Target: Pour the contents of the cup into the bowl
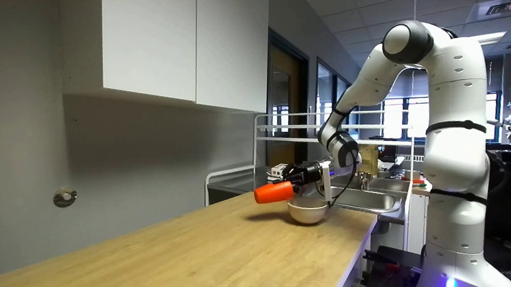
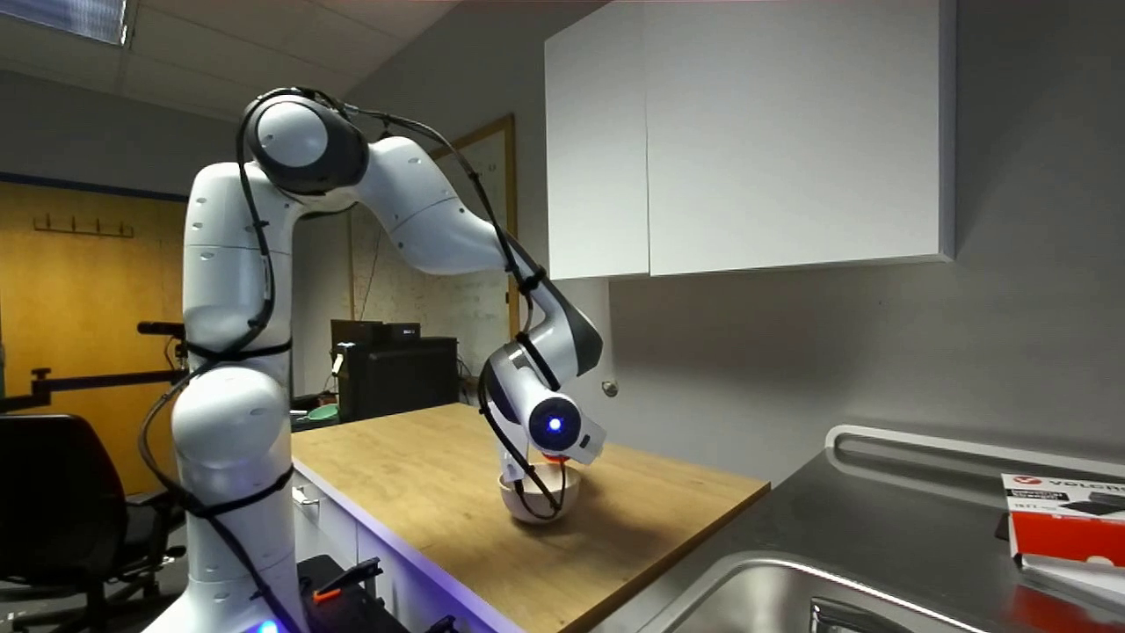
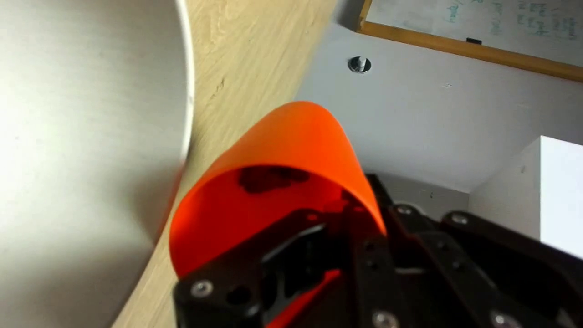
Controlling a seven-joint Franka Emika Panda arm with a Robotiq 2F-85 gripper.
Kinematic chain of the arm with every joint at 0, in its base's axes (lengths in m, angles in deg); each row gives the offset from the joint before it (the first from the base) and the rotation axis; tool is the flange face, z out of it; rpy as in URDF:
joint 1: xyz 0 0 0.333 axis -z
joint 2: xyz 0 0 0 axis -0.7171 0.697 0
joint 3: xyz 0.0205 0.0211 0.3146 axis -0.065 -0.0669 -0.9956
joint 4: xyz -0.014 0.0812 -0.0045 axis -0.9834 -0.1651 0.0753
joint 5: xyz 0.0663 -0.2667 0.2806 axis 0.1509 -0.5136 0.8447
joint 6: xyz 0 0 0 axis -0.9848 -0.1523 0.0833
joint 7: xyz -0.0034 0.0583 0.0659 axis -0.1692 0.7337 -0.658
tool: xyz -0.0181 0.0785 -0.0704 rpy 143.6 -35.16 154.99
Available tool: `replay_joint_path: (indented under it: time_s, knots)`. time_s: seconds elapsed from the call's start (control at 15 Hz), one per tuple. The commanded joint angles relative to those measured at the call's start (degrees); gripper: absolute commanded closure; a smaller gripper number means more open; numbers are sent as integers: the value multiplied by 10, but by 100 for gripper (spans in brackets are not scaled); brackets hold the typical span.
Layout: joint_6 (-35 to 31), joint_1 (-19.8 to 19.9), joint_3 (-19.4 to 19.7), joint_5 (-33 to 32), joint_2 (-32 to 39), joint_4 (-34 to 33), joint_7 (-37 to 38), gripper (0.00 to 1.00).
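The red-orange cup (image 1: 273,193) lies nearly level in the air, with its mouth towards my gripper (image 1: 297,182) and the bowl's side. My gripper is shut on the cup's wall, one finger inside the mouth and one outside, as the wrist view (image 3: 355,200) shows. A dark lump (image 3: 268,178) sits inside the cup (image 3: 309,132). The whitish bowl (image 1: 307,212) stands upright on the counter, just below the cup's mouth. In the wrist view the bowl (image 3: 91,114) fills the left side, and its visible inside holds nothing. In an exterior view the wrist hides most of the cup (image 2: 554,458).
The wooden counter (image 1: 191,255) lies below, with a wall behind it. White cabinets (image 1: 149,41) hang above. A metal sink (image 1: 371,198) and a white rack (image 1: 256,152) stand beyond the bowl. A red and white box (image 2: 1068,527) lies on the dark worktop.
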Motion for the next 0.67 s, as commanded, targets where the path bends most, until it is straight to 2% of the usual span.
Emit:
replay_joint_path:
  time_s: [0.0,0.6]
  knots:
    - [59,20,12,6,26,-16,-22,97]
    - [167,50,36,11,41,1,-72,97]
